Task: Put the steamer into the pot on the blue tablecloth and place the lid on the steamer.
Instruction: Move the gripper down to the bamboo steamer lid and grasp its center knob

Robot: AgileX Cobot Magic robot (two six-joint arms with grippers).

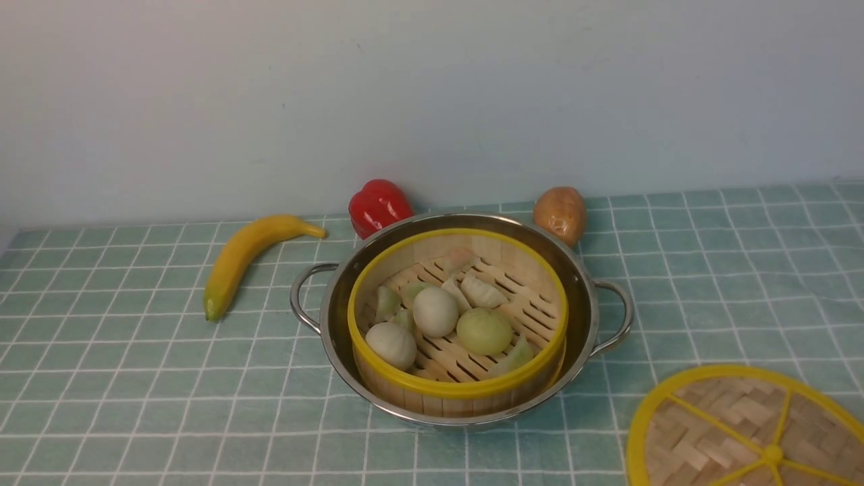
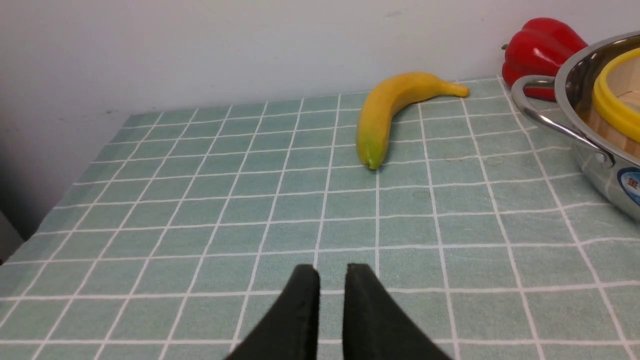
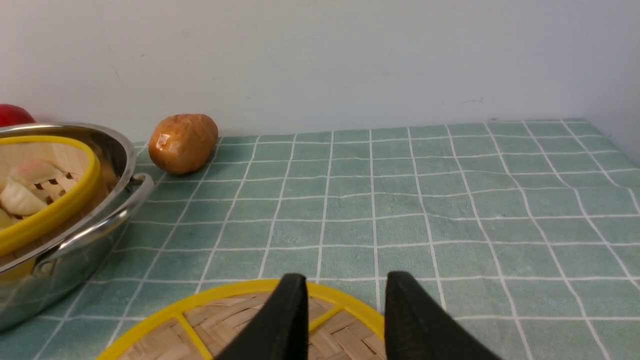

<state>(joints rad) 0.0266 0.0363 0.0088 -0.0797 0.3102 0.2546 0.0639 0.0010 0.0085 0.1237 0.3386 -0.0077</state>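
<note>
Centrally in the front view, the bamboo steamer (image 1: pixel 459 389) sits inside the stainless-steel pot (image 1: pixel 466 423), its yellow rim level or nearly so. On its slatted floor lie pale round dumplings or buns, a greenish one and several wedge-shaped pieces. The pot rests on the blue tablecloth (image 1: pixel 169 378), a looped handle at each side. Behind it, at upper centre of the frame, is a red bell pepper (image 1: pixel 379 208); a brown potato-like item (image 1: pixel 561 214) is just right of that, beyond the pot's rim. A banana (image 1: pixel 246 260) lies left of the pot, in the left-centre part of the frame. The woven lid (image 1: pixel 715 425) lies flat on the cloth at the lower right corner, partly cut off by the frame, apart from the pot.

The left tool (image 2: pixel 331 300) has its fingertips slightly apart with nothing between them. The right tool (image 3: pixel 346 305) has its fingertips apart and empty, the lid showing beyond them.
</note>
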